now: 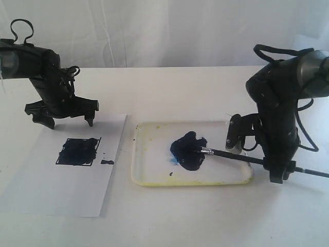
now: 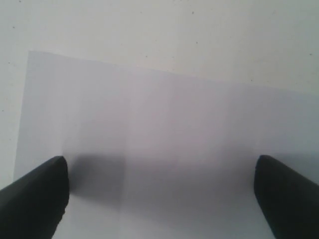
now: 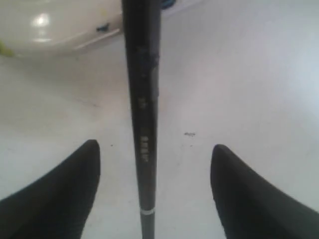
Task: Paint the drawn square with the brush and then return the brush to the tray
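The drawn square (image 1: 78, 151) on the white paper (image 1: 67, 185) is daubed all over with dark blue-black paint. Across the tray (image 1: 149, 159) lies the brush (image 1: 234, 155), bristles in the dark blue paint blob (image 1: 188, 151), handle reaching out past the tray's right rim. My right gripper (image 1: 257, 157) stands open around that handle. In the right wrist view the brush (image 3: 142, 89) runs between the fingers of the right gripper (image 3: 155, 189) with a gap on both sides. My left gripper (image 1: 71, 122) hangs open above the paper's far edge, nothing in it; the left wrist view shows this gripper (image 2: 159, 194) over the paper (image 2: 159, 114).
A small stray paint blot (image 1: 107, 162) sits on the paper just right of the square. The tray has yellow stains along its rim (image 1: 169, 183); a corner of the tray (image 3: 60, 30) shows in the right wrist view. Everything rests on a white tabletop (image 1: 205, 221).
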Tool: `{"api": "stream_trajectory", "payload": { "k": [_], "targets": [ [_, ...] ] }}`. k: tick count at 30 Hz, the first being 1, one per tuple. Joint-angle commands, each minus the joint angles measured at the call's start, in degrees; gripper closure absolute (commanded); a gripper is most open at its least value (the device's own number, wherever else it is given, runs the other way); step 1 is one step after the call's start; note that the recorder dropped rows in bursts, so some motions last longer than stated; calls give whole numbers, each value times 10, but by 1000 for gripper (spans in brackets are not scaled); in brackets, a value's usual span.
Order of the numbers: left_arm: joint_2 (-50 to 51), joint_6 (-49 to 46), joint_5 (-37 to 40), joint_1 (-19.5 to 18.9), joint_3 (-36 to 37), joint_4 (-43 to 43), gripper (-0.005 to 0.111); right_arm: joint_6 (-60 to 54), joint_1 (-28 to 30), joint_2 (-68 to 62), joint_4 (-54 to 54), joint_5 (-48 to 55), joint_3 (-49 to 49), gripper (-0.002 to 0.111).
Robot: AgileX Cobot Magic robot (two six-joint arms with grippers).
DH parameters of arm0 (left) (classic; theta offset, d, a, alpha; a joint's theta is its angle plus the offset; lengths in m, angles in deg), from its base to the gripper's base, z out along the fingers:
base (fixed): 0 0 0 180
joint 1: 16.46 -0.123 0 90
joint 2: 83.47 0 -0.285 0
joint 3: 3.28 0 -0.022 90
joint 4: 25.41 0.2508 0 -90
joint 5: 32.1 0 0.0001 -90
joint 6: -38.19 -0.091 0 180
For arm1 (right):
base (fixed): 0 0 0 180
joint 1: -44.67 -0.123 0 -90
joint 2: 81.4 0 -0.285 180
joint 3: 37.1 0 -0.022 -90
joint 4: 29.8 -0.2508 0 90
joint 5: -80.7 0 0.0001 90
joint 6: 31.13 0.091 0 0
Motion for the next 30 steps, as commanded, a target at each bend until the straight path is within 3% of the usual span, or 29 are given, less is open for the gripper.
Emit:
{"api": "stream_trajectory", "payload": {
  "k": [1,4,17,27,30],
  "targets": [
    [27,-7,68,-2,-2,0,2,35,3,3,27,-8,3,41],
    [16,-18,99,-2,-24,0,2,42,3,9,27,-9,3,41],
    [-53,-18,73,-2,-28,-1,2,96,3,87,-1,-83,3,41],
    [-110,-20,139,-2,-52,0,2,141,3,100,-62,-103,3,42],
    [-123,-36,163,-2,-52,6,2,189,3,103,-49,-104,3,47]
  ]
}}
